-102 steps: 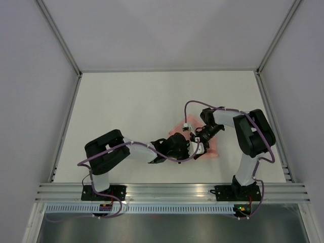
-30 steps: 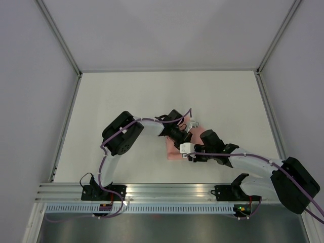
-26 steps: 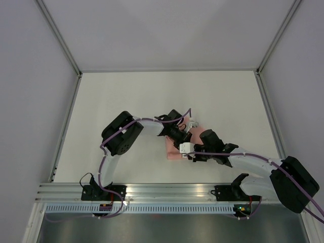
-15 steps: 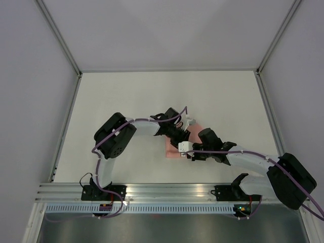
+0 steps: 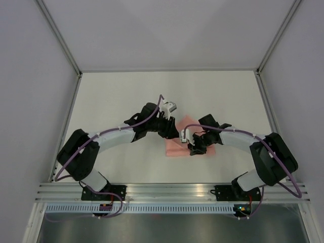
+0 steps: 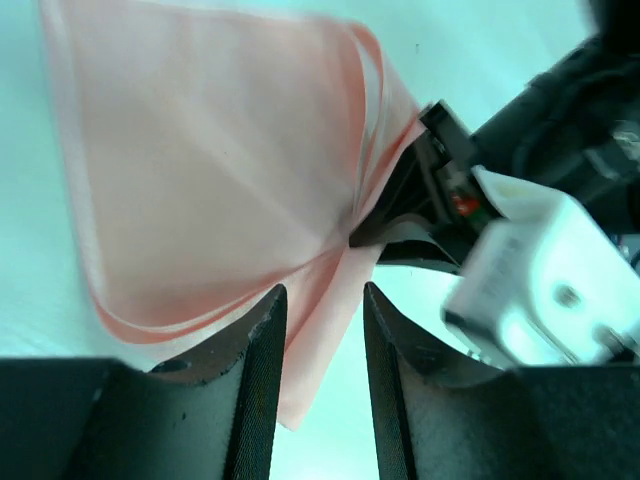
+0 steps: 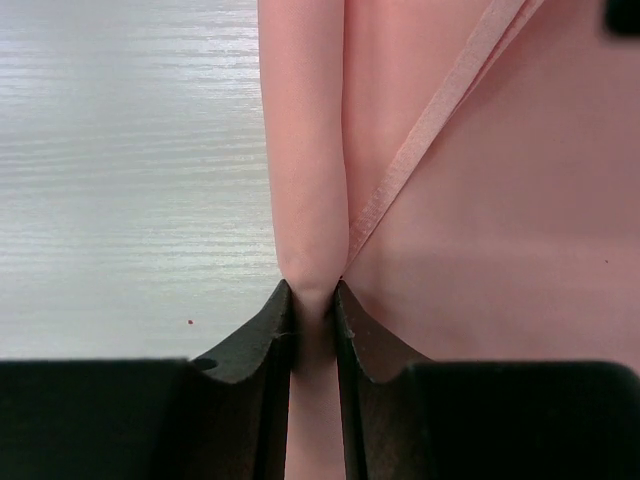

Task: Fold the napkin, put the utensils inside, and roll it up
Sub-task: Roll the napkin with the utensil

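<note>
The napkin (image 6: 200,180) is thin, soft cloth, light and limp. It will likely sag and slide on the smooth table (image 5: 126,96) rather than keep a crease, and its stacked layers could slip apart. The safest hold is probably at a folded edge or corner, with every layer pinched together and the cloth kept low and moved slowly so the fold does not open.

The right gripper (image 7: 312,290) is clenched on just such a place. Its two fingers squeeze a rounded ridge of pink cloth, and a hemmed edge runs slantwise into the pinch. From the right gripper the rest of the napkin spreads out flat on the table in several layers. The left wrist view shows stacked hems drawing together at that pinch. The ridge may be the start of a roll, though that is only a guess.

The left gripper (image 6: 322,290) hangs just beside the right gripper, on its left and a little farther out. Its fingers are apart and grasp nothing. Pink cloth shows through the gap, but I cannot tell whether the fingers touch it.

No knife shows near the right gripper in any view. I cannot tell whether it lies inside the folds.
</note>
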`<state>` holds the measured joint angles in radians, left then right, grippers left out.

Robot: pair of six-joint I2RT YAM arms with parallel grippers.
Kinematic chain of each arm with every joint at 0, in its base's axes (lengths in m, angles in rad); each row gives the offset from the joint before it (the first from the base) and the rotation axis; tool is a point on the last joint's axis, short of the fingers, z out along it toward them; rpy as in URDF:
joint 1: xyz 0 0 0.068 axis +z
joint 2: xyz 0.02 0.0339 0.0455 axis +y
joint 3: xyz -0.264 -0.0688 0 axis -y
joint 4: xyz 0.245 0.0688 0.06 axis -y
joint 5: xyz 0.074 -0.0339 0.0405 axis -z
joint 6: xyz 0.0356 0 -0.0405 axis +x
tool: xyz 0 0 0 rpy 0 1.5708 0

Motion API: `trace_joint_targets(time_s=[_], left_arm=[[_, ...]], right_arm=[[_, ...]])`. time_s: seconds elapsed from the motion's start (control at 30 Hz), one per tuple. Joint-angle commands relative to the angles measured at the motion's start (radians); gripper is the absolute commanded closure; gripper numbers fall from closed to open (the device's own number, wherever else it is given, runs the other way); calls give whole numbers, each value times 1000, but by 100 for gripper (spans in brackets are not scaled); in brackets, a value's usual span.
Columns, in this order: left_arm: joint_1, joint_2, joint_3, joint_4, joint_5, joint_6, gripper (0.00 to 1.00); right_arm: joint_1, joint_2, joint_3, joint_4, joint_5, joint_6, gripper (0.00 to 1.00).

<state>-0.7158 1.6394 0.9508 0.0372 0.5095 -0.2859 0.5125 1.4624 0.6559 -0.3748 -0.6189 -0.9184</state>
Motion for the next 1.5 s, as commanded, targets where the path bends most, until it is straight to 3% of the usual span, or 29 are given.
trace_joint_targets(time_s=[0.0, 0.13, 0.2, 0.33, 0.47, 0.7, 0.8, 1.07, 1.47], left_arm=[[-4, -134, -139, 224, -192, -84, 58], [-10, -245, -395, 508, -282, -88, 54], [-49, -273, -438, 587, -372, -40, 53], [-215, -300, -538, 710, -618, 147, 52], [-374, -247, -540, 780, -736, 345, 45], [-599, 23, -428, 854, -885, 730, 41], [-648, 155, -373, 906, -910, 855, 39], [-651, 301, -307, 964, -947, 961, 33], [-625, 273, -299, 650, -786, 852, 42]], right_arm=[[-66, 129, 51, -219, -65, -114, 98], [-107, 234, 122, -279, -97, -155, 98], [-127, 292, 172, -334, -117, -175, 98], [-150, 377, 241, -407, -130, -211, 98], [-163, 435, 283, -438, -134, -212, 98], [-172, 483, 330, -472, -140, -208, 98], [-175, 493, 338, -477, -142, -204, 98], [-178, 504, 347, -484, -143, -201, 98], [-186, 535, 383, -519, -145, -212, 98]])
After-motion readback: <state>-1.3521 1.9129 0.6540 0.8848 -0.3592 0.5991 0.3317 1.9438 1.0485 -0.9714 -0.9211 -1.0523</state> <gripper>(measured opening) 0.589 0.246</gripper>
